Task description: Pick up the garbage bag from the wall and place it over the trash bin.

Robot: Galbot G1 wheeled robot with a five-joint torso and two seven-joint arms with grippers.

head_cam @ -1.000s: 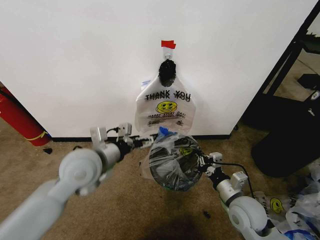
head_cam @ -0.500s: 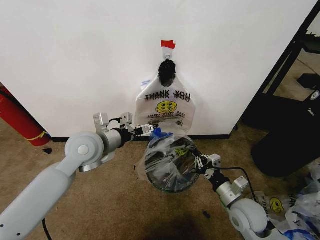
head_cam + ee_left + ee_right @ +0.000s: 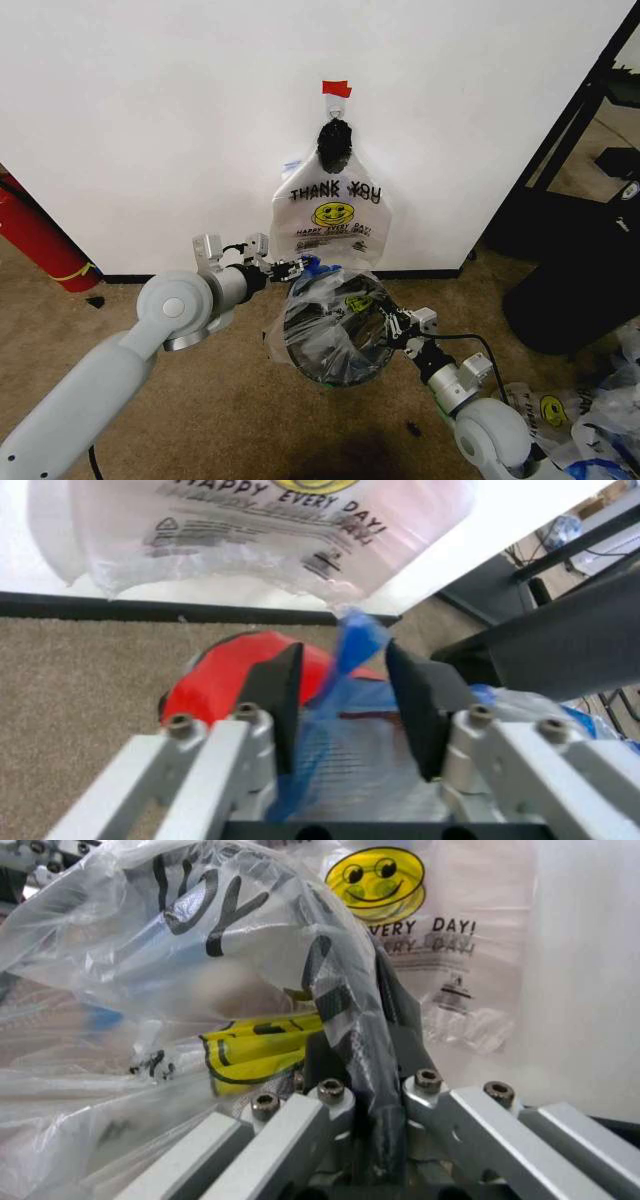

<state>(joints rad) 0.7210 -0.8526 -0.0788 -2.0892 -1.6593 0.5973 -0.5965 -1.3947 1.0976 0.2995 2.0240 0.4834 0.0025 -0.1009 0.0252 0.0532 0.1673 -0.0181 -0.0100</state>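
Plastic film covers nearly all of the trash bin (image 3: 335,345), so its mesh is seen only dimly through the garbage bag (image 3: 325,325) stretched over its rim; in the left wrist view something red shows below. The right gripper (image 3: 397,325), nearest to the robot, is clamped tight on the bin's rim and this bag over it at the bin's right side. The left gripper (image 3: 296,267) is at the far-left rim, its jaws parted, with the bag's blue strip (image 3: 345,660) between them. Behind, more bags (image 3: 333,215) hang on the wall (image 3: 150,120) under red tape (image 3: 337,89).
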